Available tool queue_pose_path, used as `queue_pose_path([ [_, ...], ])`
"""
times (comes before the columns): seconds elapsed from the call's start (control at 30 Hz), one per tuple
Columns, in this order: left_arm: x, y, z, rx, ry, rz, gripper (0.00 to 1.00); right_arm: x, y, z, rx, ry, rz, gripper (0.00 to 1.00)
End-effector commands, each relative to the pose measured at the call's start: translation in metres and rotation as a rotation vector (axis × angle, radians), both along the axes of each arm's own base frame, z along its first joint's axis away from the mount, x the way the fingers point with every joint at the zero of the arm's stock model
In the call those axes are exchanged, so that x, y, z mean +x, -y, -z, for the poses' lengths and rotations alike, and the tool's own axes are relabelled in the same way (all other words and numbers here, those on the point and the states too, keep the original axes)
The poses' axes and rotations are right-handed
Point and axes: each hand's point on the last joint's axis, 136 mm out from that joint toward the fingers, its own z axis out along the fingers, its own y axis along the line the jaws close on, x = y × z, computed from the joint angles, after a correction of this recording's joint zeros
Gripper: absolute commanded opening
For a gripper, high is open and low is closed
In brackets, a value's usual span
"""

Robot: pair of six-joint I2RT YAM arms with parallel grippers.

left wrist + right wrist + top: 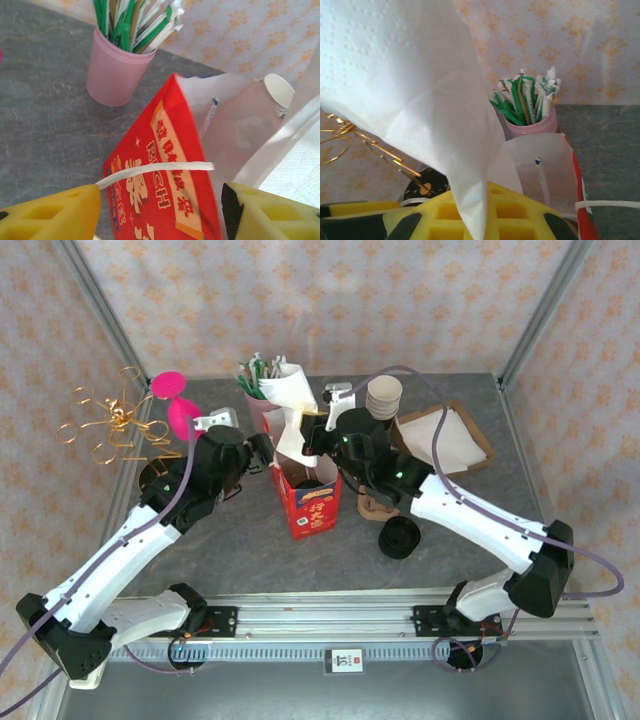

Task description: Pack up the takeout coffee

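Right gripper (312, 436) clamped on white napkin (290, 400), held directly above the open red paper bag (312, 508) mid-table (250, 555). Left gripper (160, 215) fingers spread apart at the bag's rim.

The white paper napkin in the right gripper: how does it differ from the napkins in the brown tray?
The white paper napkin hangs draped; the tray napkins lie flat. That napkin is over the red paper bag; the tray napkins rest in the brown tray. Both are white.
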Motion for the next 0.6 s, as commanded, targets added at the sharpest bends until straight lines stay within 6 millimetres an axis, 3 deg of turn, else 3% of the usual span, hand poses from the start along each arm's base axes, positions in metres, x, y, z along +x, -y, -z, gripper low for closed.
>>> queue_pose_path([
  [0.0,0.013,0.014,-0.008,-0.133,0.043,0.033,0.68,0.009,0.000,-0.004,-0.024,0.052,0.044,0.00],
  [0.2,0.025,0.014,0.003,-0.135,0.026,0.024,0.65,0.013,-0.005,0.014,-0.102,0.049,0.035,0.00],
  [0.27,0.026,0.010,0.008,-0.125,0.015,0.014,0.61,0.014,-0.006,0.018,-0.128,0.049,0.035,0.04],
  [0.37,0.025,0.007,0.008,-0.117,0.012,0.006,0.58,0.010,-0.008,0.020,-0.160,0.052,0.004,0.16],
  [0.5,0.024,0.004,0.004,-0.100,0.020,0.004,0.55,0.000,-0.012,0.014,-0.178,0.052,-0.057,0.39],
  [0.57,0.024,0.003,0.004,-0.093,0.014,0.003,0.54,-0.004,-0.009,0.011,-0.186,0.038,-0.067,0.44],
])
